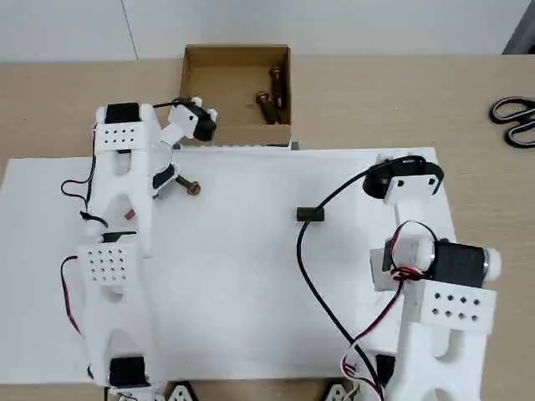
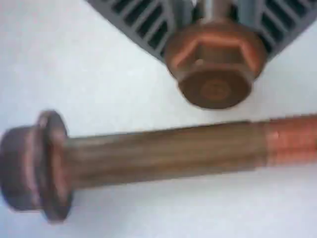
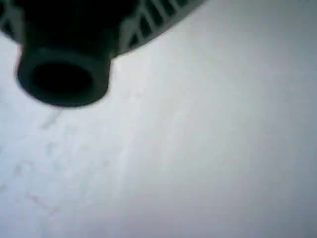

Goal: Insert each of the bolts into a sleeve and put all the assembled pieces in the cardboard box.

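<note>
Bolt is sitting clamped in left gripper near left edge of sheet; right gripper is pinching sleeve near right edge. Risk: axes misaligning, thread jamming at bore; spare bolt getting knocked.

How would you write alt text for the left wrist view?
A copper-coloured hex flange bolt lies across the white sheet. Beyond it, a second bolt sits head-on between the ribbed grey fingers of the left gripper.
</note>
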Tool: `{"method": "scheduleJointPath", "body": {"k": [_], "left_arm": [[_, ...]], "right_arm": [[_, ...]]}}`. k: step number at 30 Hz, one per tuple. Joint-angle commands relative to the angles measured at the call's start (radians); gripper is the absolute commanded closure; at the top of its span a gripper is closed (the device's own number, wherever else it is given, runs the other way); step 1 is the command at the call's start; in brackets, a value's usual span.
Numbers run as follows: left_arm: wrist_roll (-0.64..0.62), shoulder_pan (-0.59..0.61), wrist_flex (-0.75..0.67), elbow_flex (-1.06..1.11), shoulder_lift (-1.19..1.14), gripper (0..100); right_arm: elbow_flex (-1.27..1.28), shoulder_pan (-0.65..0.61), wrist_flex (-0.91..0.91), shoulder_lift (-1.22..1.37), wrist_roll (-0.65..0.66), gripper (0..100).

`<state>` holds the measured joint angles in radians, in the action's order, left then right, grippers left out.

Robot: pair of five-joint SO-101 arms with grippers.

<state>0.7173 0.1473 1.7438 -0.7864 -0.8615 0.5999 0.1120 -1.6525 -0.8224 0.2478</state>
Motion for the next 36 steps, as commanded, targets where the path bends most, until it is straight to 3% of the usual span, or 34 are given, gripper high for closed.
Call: {"method": "scheduleJointPath", "body": {"k": [1, 10, 18, 23, 28, 36], "left_arm": [[-0.066, 0.043, 0.011, -0.039, 0.183, 100], [-0.249, 0.049, 0.011, 0.013, 0.539, 100], [-0.276, 0.049, 0.009, 0.386, 0.905, 100], [-0.278, 0.046, 0.003, 0.662, 1.224, 100], [-0.361, 0.051, -0.176, 0.978, 1.519, 100], [-0.571, 0.051, -0.439, 1.445, 2.001, 100]], "right_arm": [[-0.012, 0.002, 0.005, -0.025, 0.014, 99.5], [-0.071, 0.002, 0.004, -0.027, 0.009, 99.5], [-0.161, -0.059, -0.022, -0.045, 0.009, 99.5], [-0.146, -0.073, -0.012, -0.214, 0.014, 99.5], [-0.032, -0.168, 0.002, -0.358, 0.006, 99.5], [0.219, -0.18, 0.196, -0.604, 0.005, 99.6]]}}
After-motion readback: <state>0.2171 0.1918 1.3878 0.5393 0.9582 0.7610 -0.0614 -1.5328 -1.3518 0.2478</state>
